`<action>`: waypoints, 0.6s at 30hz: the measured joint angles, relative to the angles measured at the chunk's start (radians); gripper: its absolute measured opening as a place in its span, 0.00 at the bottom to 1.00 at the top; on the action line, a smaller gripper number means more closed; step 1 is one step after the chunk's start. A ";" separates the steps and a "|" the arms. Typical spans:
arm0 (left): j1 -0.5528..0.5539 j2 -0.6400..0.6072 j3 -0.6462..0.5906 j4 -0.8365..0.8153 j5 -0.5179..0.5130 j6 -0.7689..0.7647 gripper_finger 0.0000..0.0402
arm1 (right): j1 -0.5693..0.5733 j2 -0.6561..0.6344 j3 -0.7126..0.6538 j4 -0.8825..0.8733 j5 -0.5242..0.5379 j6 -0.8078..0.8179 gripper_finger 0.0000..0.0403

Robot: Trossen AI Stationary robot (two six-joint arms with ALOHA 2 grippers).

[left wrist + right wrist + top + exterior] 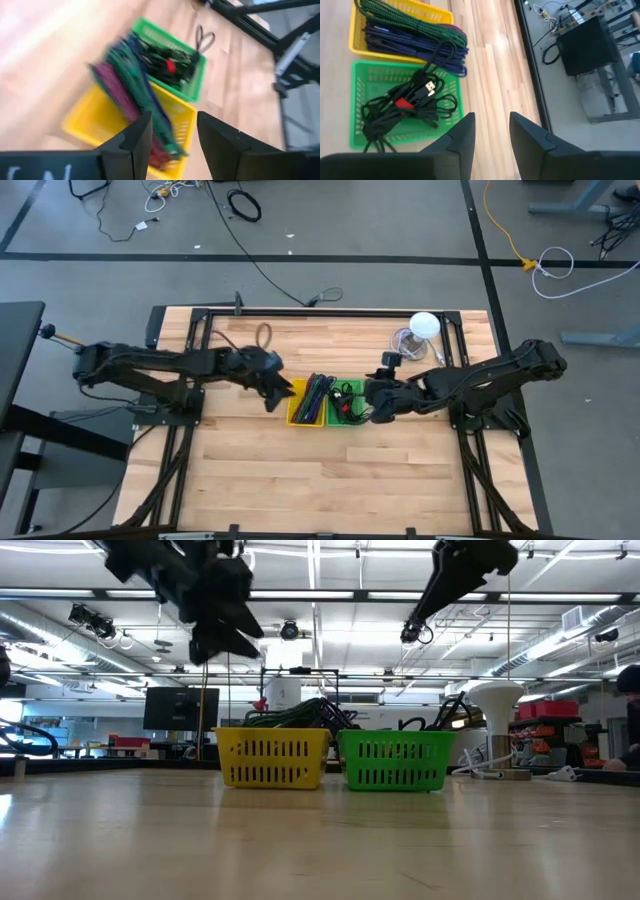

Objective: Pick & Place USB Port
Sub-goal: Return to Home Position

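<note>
A yellow basket [305, 404] and a green basket [346, 406] stand side by side mid-table. The yellow one [95, 120] holds braided green, purple and blue cables [410, 31]. A tangle of black cables [405, 107] fills the green one [370, 75], with a red tie and a silver USB plug [430, 89] on top. My left gripper [272, 392] hangs open above the table just left of the yellow basket, its fingers [172, 145] empty. Open and empty too, my right gripper [375, 406] hovers at the green basket's right side [492, 132]. In the low view both grippers [215, 630] [415, 632] are well above the baskets.
A white domed lamp [425, 325] and a clear round object [405, 340] stand near the table's far right corner. A thin cable loop [264, 335] lies at the far side. Bare wood [320, 480] spreads toward the near edge. Black frame rails [320, 311] border the table.
</note>
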 joint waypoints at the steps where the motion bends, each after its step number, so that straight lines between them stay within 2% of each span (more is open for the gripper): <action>1: 0.003 -0.035 0.000 -0.028 -0.024 0.030 0.40 | 0.000 -0.023 -0.018 0.002 -0.006 0.010 0.30; 5: -0.009 -0.169 0.000 -0.092 -0.086 0.138 0.40 | 0.000 -0.177 -0.142 0.076 -0.048 0.058 0.26; 10: -0.055 -0.319 -0.002 -0.201 -0.116 0.288 0.40 | 0.001 -0.430 -0.344 0.273 -0.176 0.092 0.19; 18: -0.130 -0.620 -0.106 -0.182 -0.287 0.427 0.40 | 0.001 -0.803 -0.659 0.650 -0.320 0.060 0.10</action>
